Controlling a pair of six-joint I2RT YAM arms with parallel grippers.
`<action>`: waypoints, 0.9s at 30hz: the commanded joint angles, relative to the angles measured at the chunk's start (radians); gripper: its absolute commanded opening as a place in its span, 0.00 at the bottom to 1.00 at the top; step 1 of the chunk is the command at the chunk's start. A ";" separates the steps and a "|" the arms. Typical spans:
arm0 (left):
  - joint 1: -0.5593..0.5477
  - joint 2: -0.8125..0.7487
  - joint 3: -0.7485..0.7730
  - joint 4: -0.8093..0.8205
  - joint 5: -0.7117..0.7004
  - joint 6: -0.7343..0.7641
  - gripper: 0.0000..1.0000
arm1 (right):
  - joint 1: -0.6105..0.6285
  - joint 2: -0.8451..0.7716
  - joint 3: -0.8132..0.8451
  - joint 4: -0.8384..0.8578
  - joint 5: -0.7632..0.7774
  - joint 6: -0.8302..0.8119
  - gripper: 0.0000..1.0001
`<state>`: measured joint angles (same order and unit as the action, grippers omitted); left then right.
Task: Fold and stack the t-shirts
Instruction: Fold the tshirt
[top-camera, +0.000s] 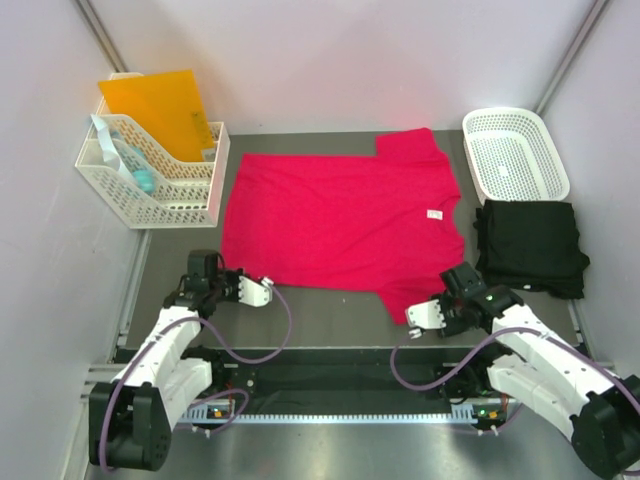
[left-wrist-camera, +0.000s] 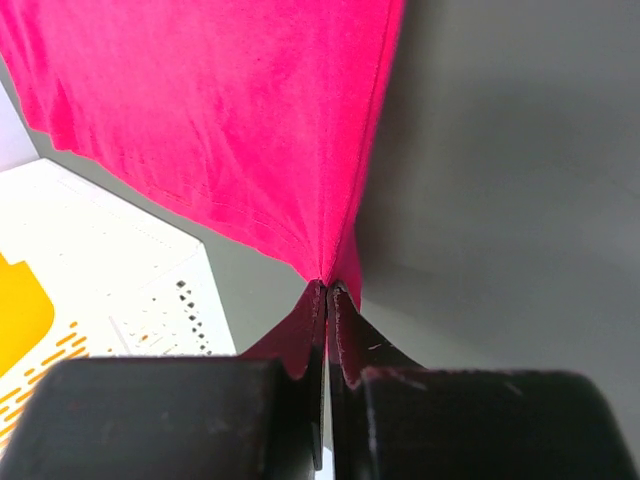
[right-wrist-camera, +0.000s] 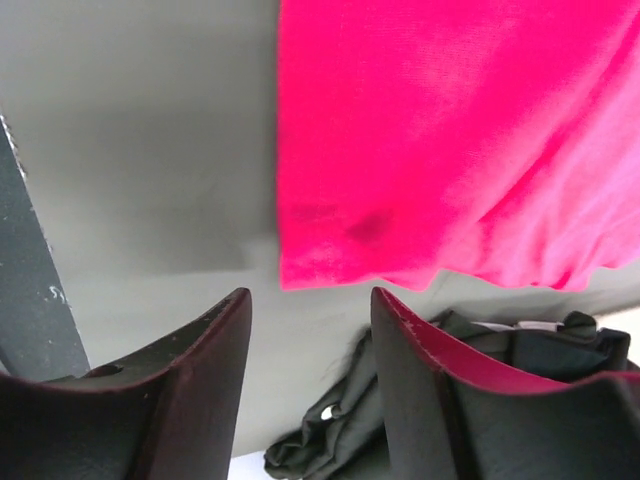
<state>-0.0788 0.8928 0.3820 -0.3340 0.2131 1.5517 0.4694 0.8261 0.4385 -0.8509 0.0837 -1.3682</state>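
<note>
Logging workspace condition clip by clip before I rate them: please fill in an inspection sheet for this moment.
Surface: grey table, no spills seen.
Job's things: red t-shirt spread flat mid-table; black t-shirt roughly folded to its right.
Clutter: white basket back right; white file rack with orange folder back left.
Grippers: left gripper shut on the red t-shirt's near hem corner; right gripper open just short of the near sleeve, holding nothing.
Cables: purple cables loop from each arm.
Surroundings: plain white walls; nothing else seen.
</note>
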 joint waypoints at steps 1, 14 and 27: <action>0.007 -0.005 -0.025 -0.008 0.016 0.033 0.02 | 0.009 -0.021 -0.053 0.044 0.001 -0.022 0.53; 0.008 0.055 0.047 0.003 0.011 0.022 0.00 | 0.008 0.088 -0.121 0.233 0.013 -0.038 0.54; 0.014 0.089 0.089 0.018 0.000 0.019 0.00 | 0.006 0.173 -0.089 0.234 0.002 -0.045 0.00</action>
<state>-0.0750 0.9676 0.4286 -0.3363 0.2054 1.5700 0.4709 0.9695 0.3553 -0.5827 0.1600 -1.4200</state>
